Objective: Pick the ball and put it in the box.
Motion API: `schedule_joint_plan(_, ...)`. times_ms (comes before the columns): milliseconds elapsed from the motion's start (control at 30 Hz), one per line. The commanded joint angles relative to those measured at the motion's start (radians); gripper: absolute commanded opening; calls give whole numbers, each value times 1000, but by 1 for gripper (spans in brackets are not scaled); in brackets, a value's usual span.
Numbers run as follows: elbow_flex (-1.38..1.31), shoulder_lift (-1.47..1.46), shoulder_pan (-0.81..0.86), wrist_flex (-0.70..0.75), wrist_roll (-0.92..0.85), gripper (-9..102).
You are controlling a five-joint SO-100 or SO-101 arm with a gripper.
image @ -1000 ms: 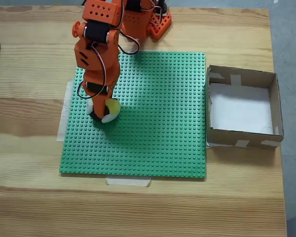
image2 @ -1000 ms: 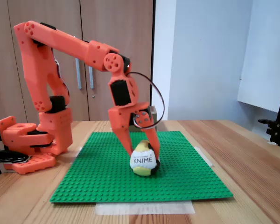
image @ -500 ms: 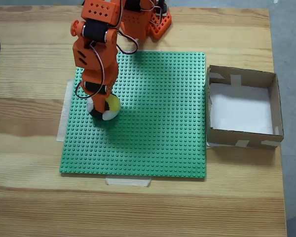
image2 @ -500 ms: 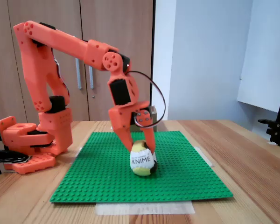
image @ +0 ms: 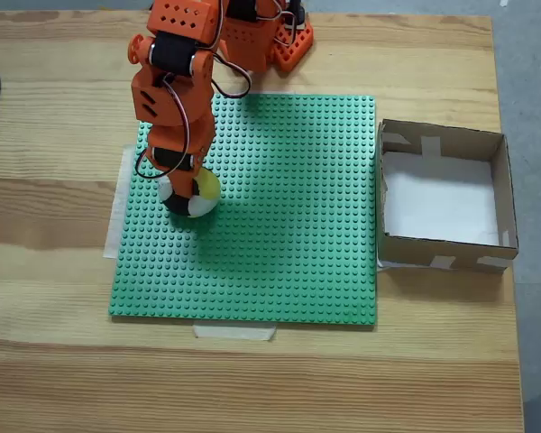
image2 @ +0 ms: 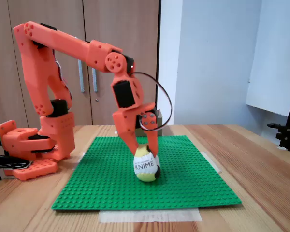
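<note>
A: Green studded baseplate nearest; the ball sits near its middle, between orange fingers.

B: Gripper narrower than a second ago, now pinching the ball. Grasp looks made.

A: Lift comes next; the box lies well apart, beside the plate.

**Lighting's soft and even on my bench**

Both fixed views are bright and sharp, no motion blur anywhere. From above, my arm drops a faint, soft-edged shadow to its right on the green baseplate. No harsh glare. The side view's white wall looks slightly bluish, and edges stay straight, no fisheye bending.
</note>
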Motion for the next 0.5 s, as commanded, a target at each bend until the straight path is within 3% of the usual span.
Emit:
schedule_joint_plan(0, -5, 44, 9, 6, -11, -1)
schedule_joint_plan(267, -26, 112, -6, -11, -14, -1)
schedule_joint_plan(467, -112, 144, -44, 57, 11, -1)
